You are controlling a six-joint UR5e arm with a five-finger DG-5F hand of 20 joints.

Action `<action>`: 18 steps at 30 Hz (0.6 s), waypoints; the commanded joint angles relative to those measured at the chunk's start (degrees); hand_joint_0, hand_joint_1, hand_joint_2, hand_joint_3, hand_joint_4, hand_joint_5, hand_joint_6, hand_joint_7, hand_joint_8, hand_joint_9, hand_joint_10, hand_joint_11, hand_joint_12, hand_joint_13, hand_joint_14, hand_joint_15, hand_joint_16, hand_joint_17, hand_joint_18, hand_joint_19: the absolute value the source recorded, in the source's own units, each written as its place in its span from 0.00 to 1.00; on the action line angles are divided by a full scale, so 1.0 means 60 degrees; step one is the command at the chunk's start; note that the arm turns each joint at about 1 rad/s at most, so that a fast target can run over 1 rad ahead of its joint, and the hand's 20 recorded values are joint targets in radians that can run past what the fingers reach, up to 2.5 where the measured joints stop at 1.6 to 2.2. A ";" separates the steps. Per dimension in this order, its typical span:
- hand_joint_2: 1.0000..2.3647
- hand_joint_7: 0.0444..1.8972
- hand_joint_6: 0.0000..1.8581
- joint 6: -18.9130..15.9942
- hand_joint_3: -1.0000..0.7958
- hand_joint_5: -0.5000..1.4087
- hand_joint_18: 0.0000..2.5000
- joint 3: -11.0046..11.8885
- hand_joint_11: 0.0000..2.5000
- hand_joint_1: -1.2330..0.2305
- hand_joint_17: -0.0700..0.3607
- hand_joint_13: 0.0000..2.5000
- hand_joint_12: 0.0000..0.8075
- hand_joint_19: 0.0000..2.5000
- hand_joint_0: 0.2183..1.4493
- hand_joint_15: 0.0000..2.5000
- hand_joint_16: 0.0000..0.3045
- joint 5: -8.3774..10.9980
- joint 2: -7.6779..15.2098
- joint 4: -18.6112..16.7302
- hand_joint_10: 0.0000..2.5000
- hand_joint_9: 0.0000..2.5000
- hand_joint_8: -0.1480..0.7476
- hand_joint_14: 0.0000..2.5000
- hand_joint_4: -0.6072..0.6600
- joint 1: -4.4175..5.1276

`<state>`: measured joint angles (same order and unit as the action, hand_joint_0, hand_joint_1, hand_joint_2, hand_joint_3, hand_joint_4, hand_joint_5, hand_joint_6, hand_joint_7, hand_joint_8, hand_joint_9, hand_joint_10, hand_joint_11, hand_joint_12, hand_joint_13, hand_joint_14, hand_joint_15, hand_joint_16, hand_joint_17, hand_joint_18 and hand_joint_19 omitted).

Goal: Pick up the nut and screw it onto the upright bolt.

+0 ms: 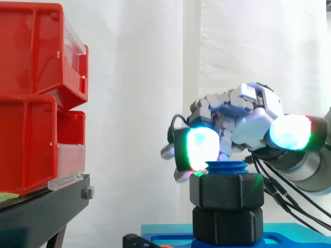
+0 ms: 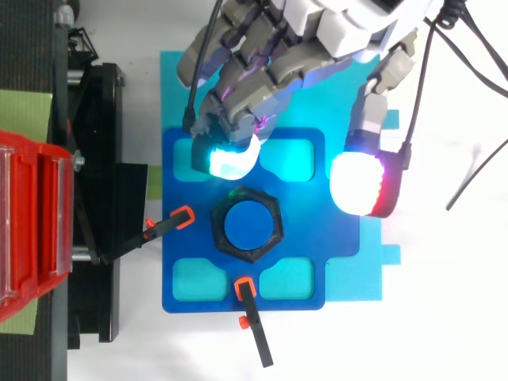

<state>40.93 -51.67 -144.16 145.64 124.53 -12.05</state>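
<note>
A black hex nut (image 1: 226, 191) (image 2: 247, 225) sits threaded on the upright blue bolt (image 1: 226, 166) (image 2: 246, 225), whose top pokes out just above it. Below the nut is a second black hex piece (image 1: 226, 226). My hand (image 1: 248, 111) (image 2: 317, 32) hovers over the far side of the bolt. One glowing fingertip (image 2: 226, 159) lies just behind the nut, and the thumb pad (image 2: 365, 184) is off to its right. The fingers are loosely bent and spread, holding nothing.
The bolt stands on a blue plate (image 2: 182, 270) over a cyan base (image 2: 373, 270), held by two orange-tipped clamps (image 2: 181, 217) (image 2: 244, 287). Red bins (image 1: 31, 103) (image 2: 24, 230) on a black stand (image 1: 41, 206) are at the left. White tabletop lies to the right.
</note>
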 commanded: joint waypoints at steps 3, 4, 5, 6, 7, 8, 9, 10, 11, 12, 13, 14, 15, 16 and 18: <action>0.00 0.37 0.27 -0.0185 0.28 0.22 0.29 0.0570 0.00 0.55 0.46 0.36 0.46 0.00 0.23 0.00 0.19 -0.0569 0.0000 -0.0014 0.00 0.49 0.52 0.00 0.72 -0.0204; 0.00 0.35 0.27 -0.0244 0.28 0.22 0.29 0.0584 0.00 0.55 0.47 0.36 0.46 0.00 0.23 0.00 0.19 -0.0584 0.0000 -0.0014 0.00 0.47 0.51 0.00 0.71 -0.0218; 0.00 0.32 0.27 -0.0361 0.28 0.21 0.28 0.0584 0.00 0.55 0.47 0.34 0.45 0.00 0.23 0.00 0.19 -0.0584 0.0000 -0.0014 0.00 0.46 0.50 0.00 0.70 -0.0233; 0.00 0.32 0.27 -0.0405 0.28 0.21 0.27 0.0570 0.00 0.55 0.47 0.33 0.45 0.00 0.23 0.00 0.19 -0.0569 0.0000 -0.0014 0.00 0.46 0.50 0.00 0.70 -0.0233; 0.00 0.29 0.27 -0.0434 0.28 0.20 0.22 0.0540 0.00 0.55 0.49 0.28 0.45 0.00 0.23 0.00 0.20 -0.0554 0.0000 0.0001 0.00 0.42 0.48 0.00 0.69 -0.0218; 0.00 0.27 0.27 -0.0434 0.28 0.20 0.17 0.0526 0.00 0.54 0.49 0.26 0.45 0.00 0.23 0.00 0.21 -0.0525 0.0000 0.0016 0.00 0.39 0.48 0.00 0.67 -0.0204; 0.00 0.26 0.27 -0.0449 0.28 0.19 0.15 0.0482 0.00 0.54 0.50 0.24 0.45 0.00 0.23 0.00 0.21 -0.0452 0.0000 0.0016 0.00 0.37 0.47 0.00 0.66 -0.0175; 0.00 0.26 0.27 -0.0449 0.28 0.19 0.14 0.0438 0.00 0.54 0.50 0.23 0.45 0.00 0.23 0.00 0.21 -0.0378 0.0000 0.0016 0.00 0.36 0.47 0.00 0.66 -0.0160; 0.00 0.25 0.27 -0.0449 0.28 0.19 0.12 0.0379 0.00 0.54 0.50 0.22 0.46 0.00 0.22 0.00 0.21 -0.0305 0.0000 0.0016 0.00 0.34 0.46 0.00 0.65 -0.0131; 0.00 0.25 0.27 -0.0449 0.28 0.18 0.10 0.0291 0.00 0.54 0.51 0.21 0.46 0.00 0.22 0.00 0.22 -0.0188 0.0000 -0.0014 0.00 0.32 0.46 0.00 0.64 -0.0101; 0.00 0.25 0.27 -0.0434 0.28 0.18 0.09 0.0116 0.00 0.54 0.51 0.20 0.46 0.00 0.22 0.00 0.22 0.0120 0.0000 -0.0043 0.00 0.32 0.46 0.00 0.64 -0.0087; 0.00 0.25 0.27 -0.0434 0.28 0.18 0.08 0.0042 0.00 0.54 0.51 0.20 0.46 0.00 0.22 0.00 0.22 0.0295 0.0000 -0.0072 0.00 0.29 0.45 0.00 0.63 -0.0072; 0.00 0.25 0.27 -0.0434 0.28 0.18 0.08 0.0042 0.00 0.54 0.51 0.19 0.46 0.00 0.22 0.00 0.22 0.0295 0.0000 -0.0072 0.00 0.28 0.45 0.00 0.63 -0.0072; 0.00 0.25 0.27 -0.0449 0.28 0.18 0.08 -0.0002 0.00 0.54 0.51 0.19 0.46 0.00 0.22 0.00 0.22 0.0442 0.0000 -0.0043 0.00 0.28 0.45 0.00 0.63 -0.0043; 0.00 0.25 0.27 -0.0522 0.28 0.18 0.08 -0.0002 0.00 0.54 0.51 0.19 0.46 0.00 0.22 0.00 0.22 0.0544 0.0000 0.0060 0.00 0.28 0.45 0.00 0.64 0.0016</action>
<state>38.21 -51.29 -142.25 145.63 124.37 -12.35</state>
